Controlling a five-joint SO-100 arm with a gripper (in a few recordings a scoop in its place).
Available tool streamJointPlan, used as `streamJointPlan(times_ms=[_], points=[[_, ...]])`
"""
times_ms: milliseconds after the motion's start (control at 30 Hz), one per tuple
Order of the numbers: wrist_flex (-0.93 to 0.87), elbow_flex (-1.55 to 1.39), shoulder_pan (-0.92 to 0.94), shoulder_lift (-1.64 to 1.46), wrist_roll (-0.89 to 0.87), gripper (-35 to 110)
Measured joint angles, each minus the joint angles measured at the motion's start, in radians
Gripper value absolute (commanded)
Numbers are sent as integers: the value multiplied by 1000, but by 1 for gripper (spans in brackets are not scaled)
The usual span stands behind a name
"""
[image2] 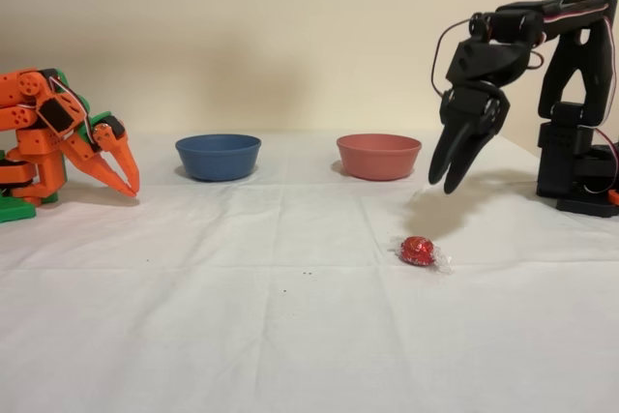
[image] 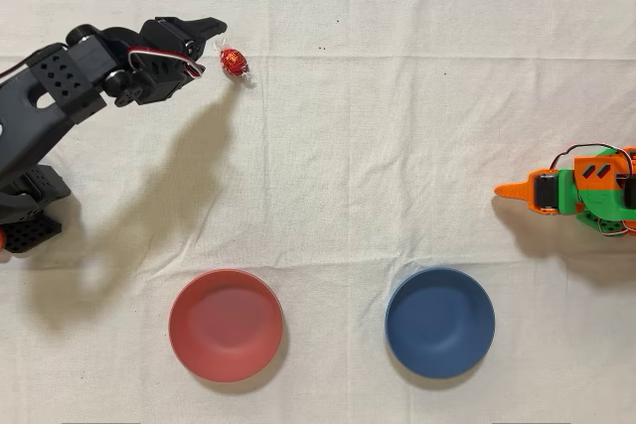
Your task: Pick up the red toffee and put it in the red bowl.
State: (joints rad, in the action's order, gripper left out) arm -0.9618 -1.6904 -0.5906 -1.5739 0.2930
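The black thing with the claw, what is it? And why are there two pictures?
It is a small robot arm. Its claw is a pincer with two fingers for grabbing, and the fingers are slightly apart with nothing between them. It hangs in the air above the white cloth. One picture comes from a camera looking straight down; the other comes from a camera standing at the side. On the cloth lie a shiny red toffee, close to the pincer, a red bowl and a blue bowl, both with nothing inside. The orange arm just sits idle.
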Motion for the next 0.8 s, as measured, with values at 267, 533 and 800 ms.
streamJointPlan(times_ms=[267,533,800], points=[[129,-61,0,71,17,27],[187,-58,2,170,34,27],[230,-38,11,230,49,27]])
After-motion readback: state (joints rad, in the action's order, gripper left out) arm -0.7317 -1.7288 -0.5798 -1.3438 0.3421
